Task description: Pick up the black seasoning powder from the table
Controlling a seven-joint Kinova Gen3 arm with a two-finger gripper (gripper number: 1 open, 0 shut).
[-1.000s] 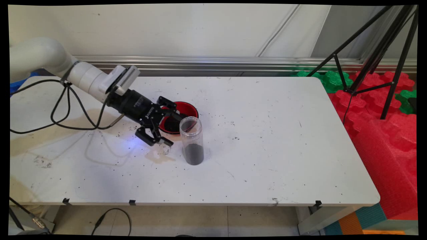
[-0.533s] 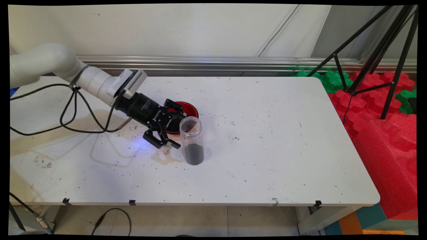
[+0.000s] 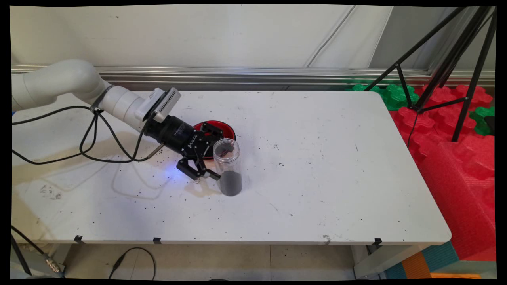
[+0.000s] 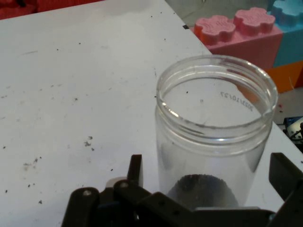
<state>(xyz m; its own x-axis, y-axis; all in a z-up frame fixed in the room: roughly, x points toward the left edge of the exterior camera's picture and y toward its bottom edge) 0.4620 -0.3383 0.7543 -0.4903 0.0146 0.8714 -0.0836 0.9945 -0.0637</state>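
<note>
From the left of the main view the white arm (image 3: 71,85) reaches across the white table (image 3: 317,166), with black cables (image 3: 91,138) looping down from it onto the tabletop. At its end the black gripper (image 3: 216,162) is tilted downward toward the right, and its fingers are spread apart. In the hand view one finger (image 4: 135,171) stands to the left of the jar and the other finger (image 4: 285,176) to the right, so the clear plastic jar (image 4: 215,137) sits between them; neither finger can be seen touching its wall. The jar (image 3: 227,166) stands upright near the middle of the table, lidless, with a layer of dark grains (image 3: 230,184) filling its bottom part. Just behind the gripper and the jar, partly hidden by them, lies a red bowl (image 3: 222,128) with a dark inside. Small dark specks (image 3: 277,160) are scattered over the tabletop around the jar. Farther right, beyond the table's edge, red foam blocks (image 3: 459,158) and green foam blocks (image 3: 392,95) are stacked on the floor, and the black legs of a tripod (image 3: 451,63) stand among them.
</note>
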